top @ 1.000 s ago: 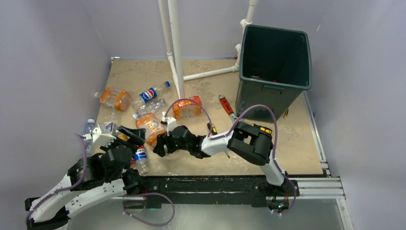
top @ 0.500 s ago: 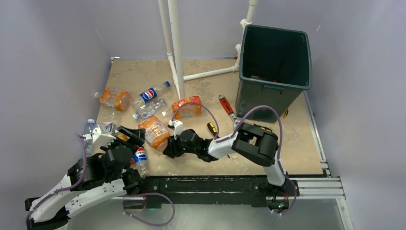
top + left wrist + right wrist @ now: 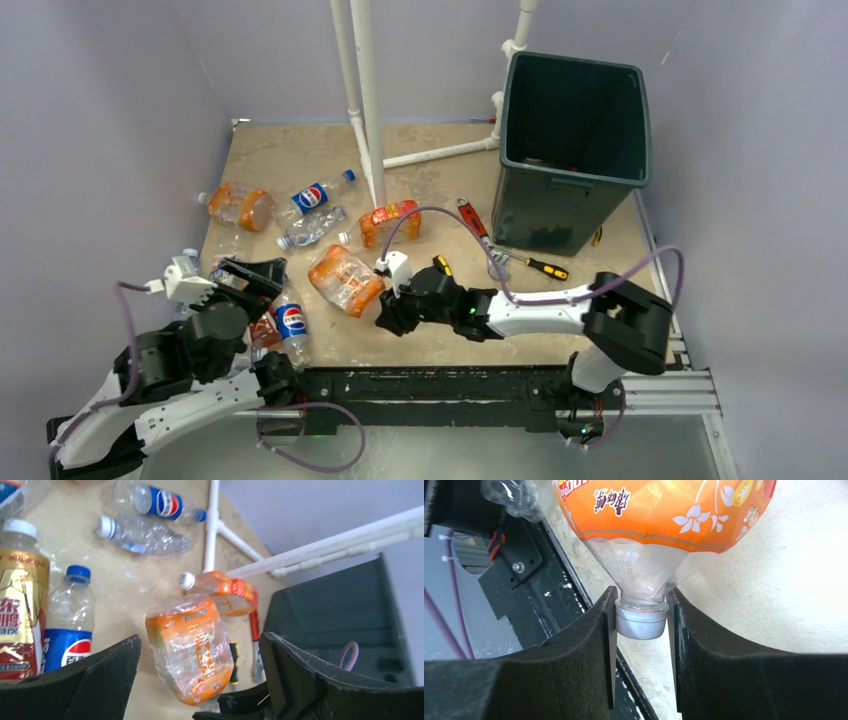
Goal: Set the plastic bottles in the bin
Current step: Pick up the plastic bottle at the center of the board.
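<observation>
Orange-labelled bottle (image 3: 664, 510) pinched at neck in right gripper (image 3: 641, 615) jaws, near worktop's front edge, possibly just clear of it. Left gripper (image 3: 200, 642) jaws gaping, empty. Grasp step; next: carry across to bin (image 3: 545, 210), release above rim.

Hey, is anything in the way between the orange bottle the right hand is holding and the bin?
Only low things: a wrench, a screwdriver and a second screwdriver lie flat on the table between the orange bottle and the bin. Lifted above the bin's rim, the bottle would probably pass over them.
</observation>
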`<state>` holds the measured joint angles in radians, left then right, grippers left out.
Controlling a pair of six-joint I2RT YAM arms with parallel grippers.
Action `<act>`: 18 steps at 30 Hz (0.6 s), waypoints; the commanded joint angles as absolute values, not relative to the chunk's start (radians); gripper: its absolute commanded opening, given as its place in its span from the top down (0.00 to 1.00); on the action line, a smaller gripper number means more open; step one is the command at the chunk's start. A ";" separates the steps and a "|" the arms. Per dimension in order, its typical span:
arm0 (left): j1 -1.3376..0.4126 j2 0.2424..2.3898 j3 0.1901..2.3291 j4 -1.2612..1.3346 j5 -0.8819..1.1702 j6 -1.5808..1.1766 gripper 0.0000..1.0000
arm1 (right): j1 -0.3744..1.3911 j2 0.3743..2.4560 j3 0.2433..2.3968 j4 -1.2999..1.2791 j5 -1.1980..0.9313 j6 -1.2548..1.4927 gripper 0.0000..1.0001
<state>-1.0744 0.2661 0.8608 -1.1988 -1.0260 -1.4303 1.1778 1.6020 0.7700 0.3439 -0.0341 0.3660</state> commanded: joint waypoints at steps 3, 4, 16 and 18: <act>-1.076 0.279 0.996 -1.174 -1.121 -1.314 0.12 | 1.183 1.430 0.797 0.139 0.026 0.234 1.00; -1.076 0.284 1.001 -1.162 -1.121 -1.292 0.12 | 1.183 1.404 0.794 0.122 0.033 0.228 1.00; -1.076 0.288 1.055 -0.952 -1.033 -0.873 0.07 | 1.183 1.292 0.976 -0.209 0.030 0.058 1.00; -1.076 0.260 1.049 -0.823 -0.935 -0.690 0.07 | 1.183 1.265 1.003 -0.279 0.058 0.028 1.00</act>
